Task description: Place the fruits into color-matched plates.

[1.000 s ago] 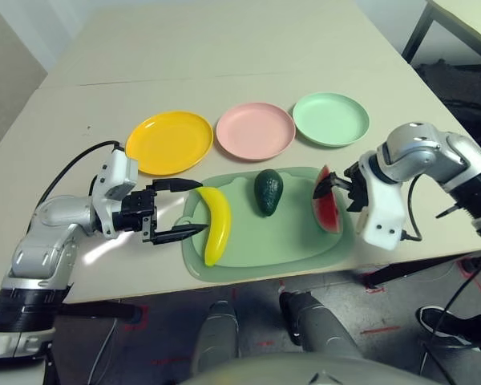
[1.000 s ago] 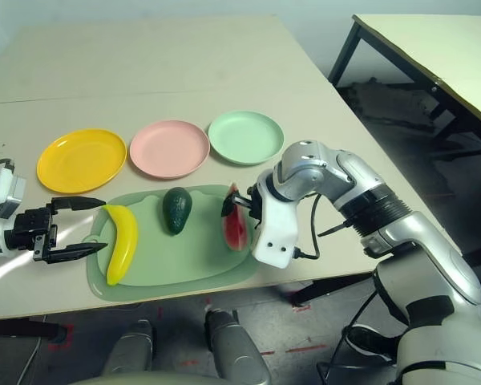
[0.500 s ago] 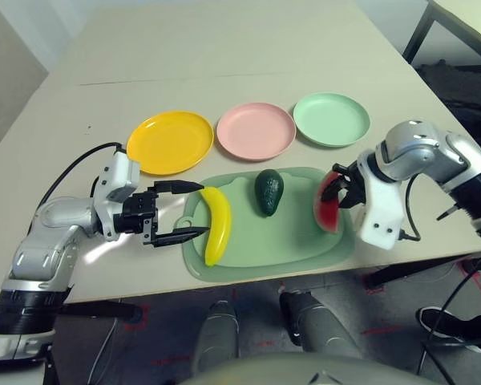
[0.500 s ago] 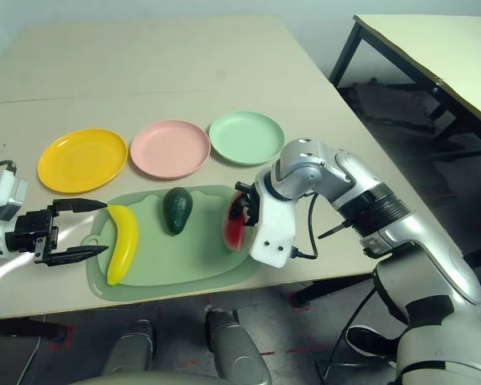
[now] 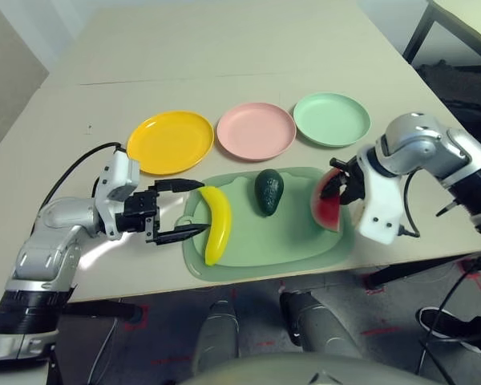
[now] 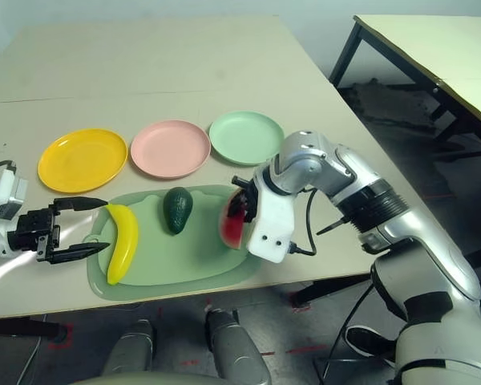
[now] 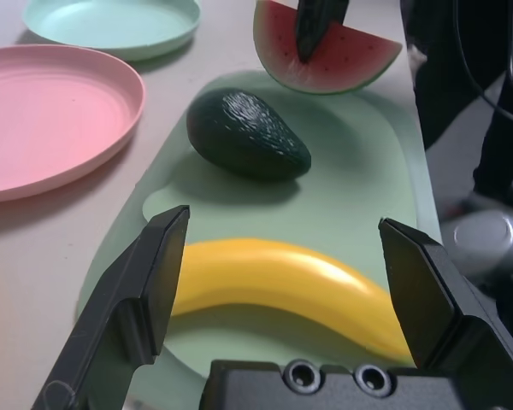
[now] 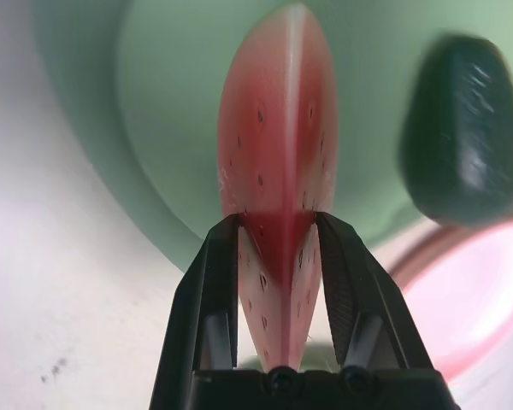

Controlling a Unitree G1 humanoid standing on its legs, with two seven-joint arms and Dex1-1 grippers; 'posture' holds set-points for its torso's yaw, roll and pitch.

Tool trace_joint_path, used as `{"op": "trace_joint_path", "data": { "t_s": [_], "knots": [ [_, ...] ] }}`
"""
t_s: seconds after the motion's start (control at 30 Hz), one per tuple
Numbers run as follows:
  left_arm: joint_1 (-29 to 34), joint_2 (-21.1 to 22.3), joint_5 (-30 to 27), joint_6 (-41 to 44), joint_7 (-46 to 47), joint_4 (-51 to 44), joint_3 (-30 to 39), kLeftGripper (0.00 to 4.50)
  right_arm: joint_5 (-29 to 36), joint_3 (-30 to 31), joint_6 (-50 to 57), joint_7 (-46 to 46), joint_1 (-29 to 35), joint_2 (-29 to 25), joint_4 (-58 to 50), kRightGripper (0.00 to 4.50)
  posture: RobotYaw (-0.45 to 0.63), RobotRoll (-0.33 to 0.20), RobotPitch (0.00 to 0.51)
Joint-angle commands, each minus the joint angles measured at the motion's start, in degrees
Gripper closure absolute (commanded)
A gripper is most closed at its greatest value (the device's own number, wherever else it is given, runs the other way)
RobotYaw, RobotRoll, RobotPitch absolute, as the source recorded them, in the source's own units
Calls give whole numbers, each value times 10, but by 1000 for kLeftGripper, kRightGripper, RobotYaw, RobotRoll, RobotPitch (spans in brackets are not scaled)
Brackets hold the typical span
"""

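The melon (image 8: pixel 278 128) is pinched across its thin sides by the right tool (image 8: pixel 278 217), likely for the pink plate (image 5: pixel 256 131). The left tool (image 5: pixel 205 207) is opened near the banana (image 5: pixel 218 233).

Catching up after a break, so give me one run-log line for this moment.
right gripper: shut on watermelon wedge | left gripper: open at banana | avocado: on green mat
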Motion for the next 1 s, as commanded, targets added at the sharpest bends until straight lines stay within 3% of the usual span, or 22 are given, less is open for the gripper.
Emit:
{"op": "trace_joint_path", "data": {
  "t_s": [0.03, 0.27, 0.6, 0.77, 1.0],
  "knots": [
    [0, 0, -3, 9, 11, -5, 10, 0, 10, -13, 5, 9, -31, 14, 29, 3182, -39, 0, 160],
    [-3, -16, 2, 36, 70, -24, 11, 0, 10, -27, 27, 6, -85, 53, 85, 3182, -42, 0, 160],
    [-24, -52, -6, 78, 169, -54, 27, 0, -168, -28, 20, -249, -250, 197, 388, 3183, -36, 0, 162],
    [-26, -57, 21, 69, 197, -48, 19, 0, -228, -16, 51, -372, -262, 270, 482, 3183, -8, 0, 171],
    [-23, -62, 56, 57, 223, -54, 10, 0, -285, -1, 90, -487, -252, 323, 542, 3183, 26, 0, 181]
  ]
}}
